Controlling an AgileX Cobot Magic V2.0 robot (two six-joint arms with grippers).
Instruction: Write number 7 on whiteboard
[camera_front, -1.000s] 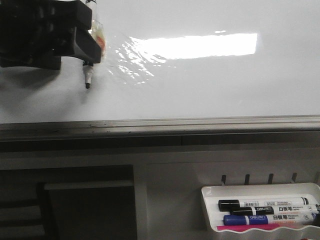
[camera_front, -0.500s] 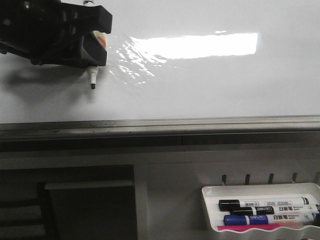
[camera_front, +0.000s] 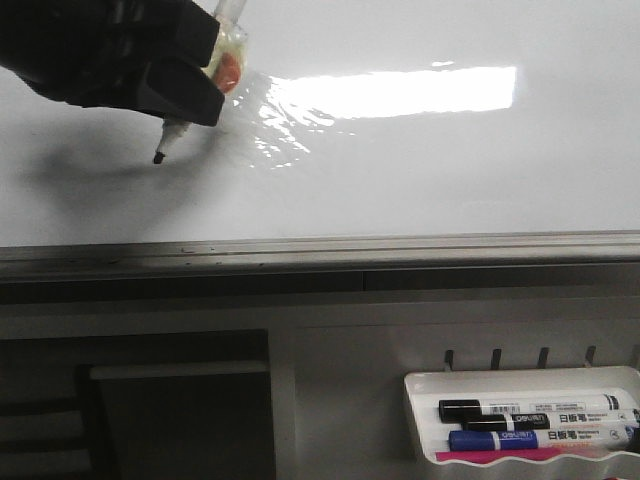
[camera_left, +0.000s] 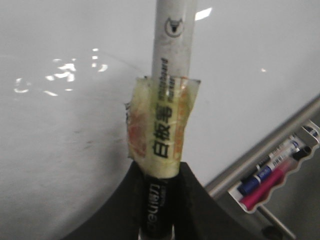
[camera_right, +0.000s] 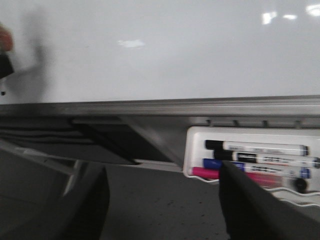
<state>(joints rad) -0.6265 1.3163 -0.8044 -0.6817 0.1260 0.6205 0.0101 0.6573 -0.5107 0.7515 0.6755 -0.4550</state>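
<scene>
The whiteboard fills the upper front view, glossy white with a bright glare and a wrinkled shiny patch; its grey frame edge runs below. No number 7 shows on it. My left gripper at the board's upper left is shut on a black-and-white marker wrapped in yellowish tape. The marker tilts, its black tip pointing down-left at the board; I cannot tell if it touches. In the left wrist view the gripper clamps the marker over the whiteboard. My right gripper is open and empty, below the whiteboard.
A small white marker tray hangs below the board at the lower right, holding black, blue and pink markers. It also shows in the right wrist view and the left wrist view. A dark recess lies under the frame.
My left gripper has turned and the marker now tilts; its tip has moved left and slightly up on the board. The tray has not moved.
</scene>
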